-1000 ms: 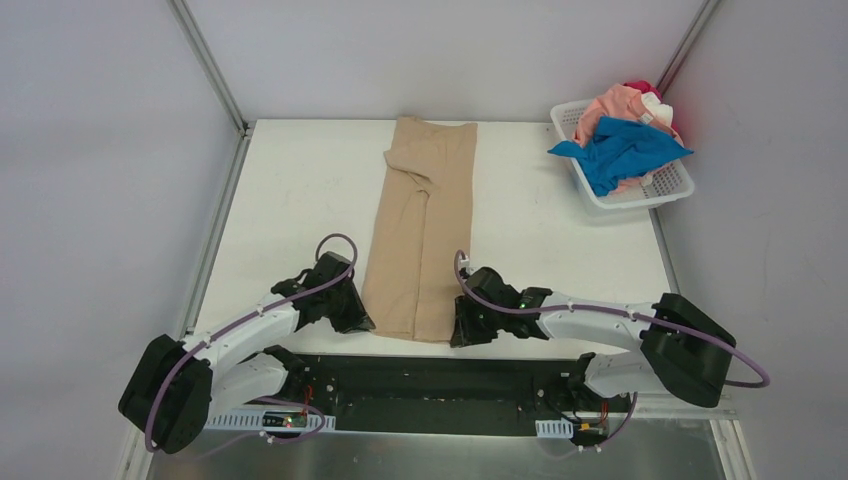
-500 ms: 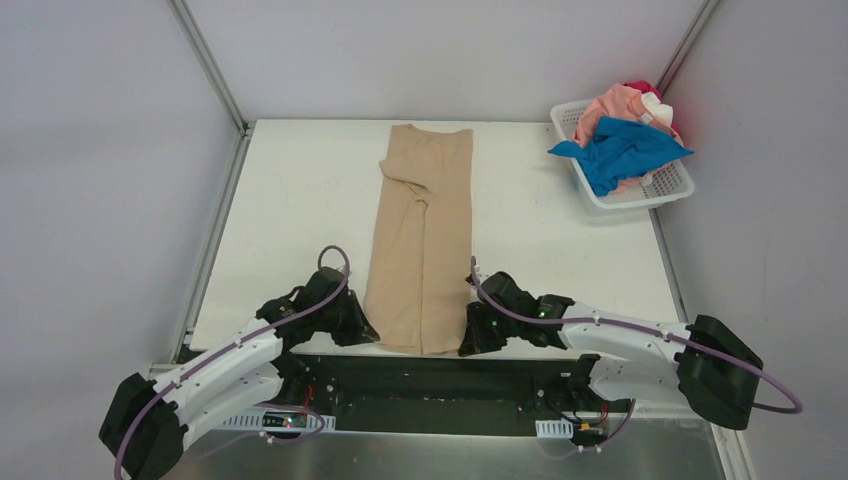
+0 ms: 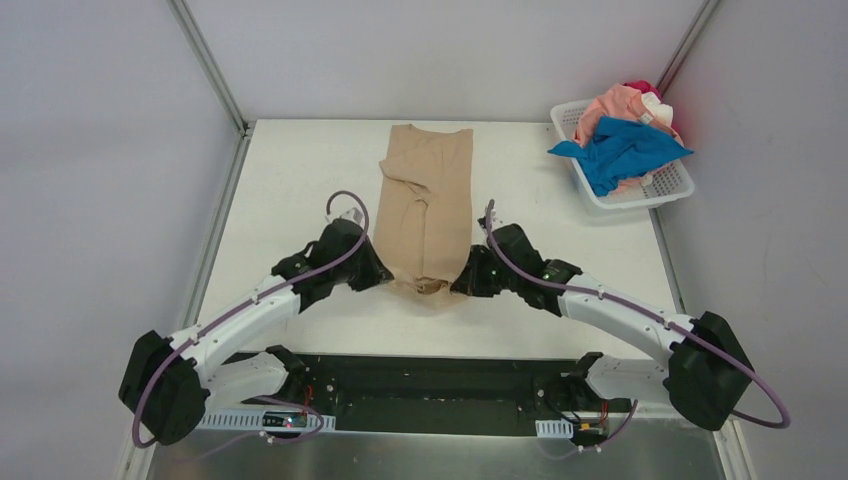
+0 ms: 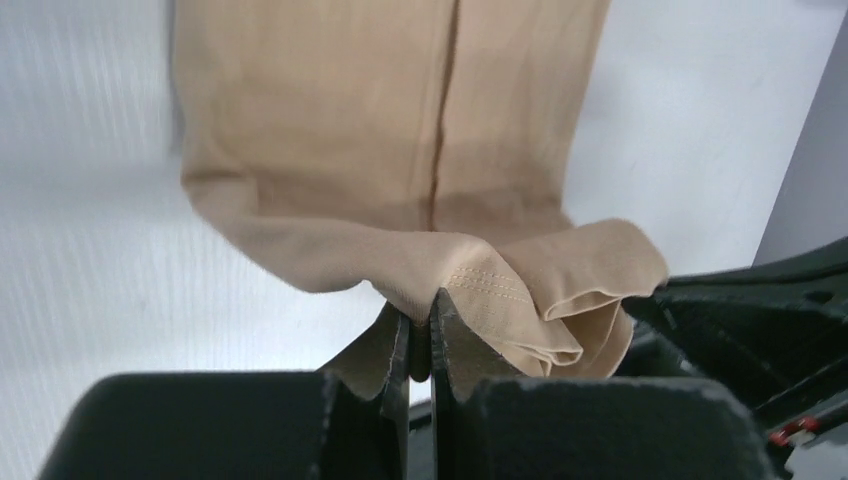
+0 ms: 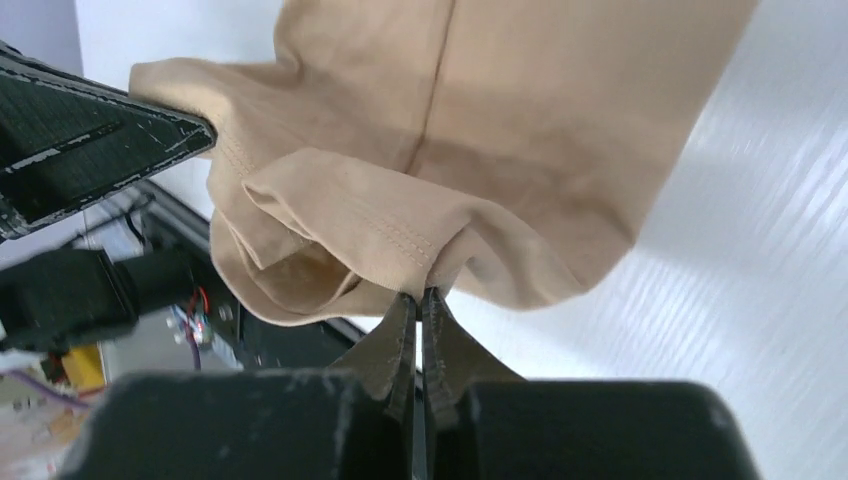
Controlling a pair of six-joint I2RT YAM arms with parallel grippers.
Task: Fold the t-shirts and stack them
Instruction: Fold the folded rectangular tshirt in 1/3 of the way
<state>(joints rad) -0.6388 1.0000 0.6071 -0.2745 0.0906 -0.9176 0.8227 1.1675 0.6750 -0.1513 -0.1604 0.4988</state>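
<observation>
The tan t-shirt lies folded into a long strip down the middle of the white table, its far end flat and its near end lifted. My left gripper is shut on the near left corner of its hem. My right gripper is shut on the near right corner. Both hold the hem above the table, and the cloth sags in a fold between them. Blue, salmon pink and red shirts lie heaped in the white basket.
The basket stands at the table's far right corner. A metal frame post rises at the far left corner and another at the far right. The table's near edge runs well behind both grippers.
Both grippers have lifted the shirt's near hem and carried it away from the table's near edge toward the far side. The strip on the table looks shorter.
</observation>
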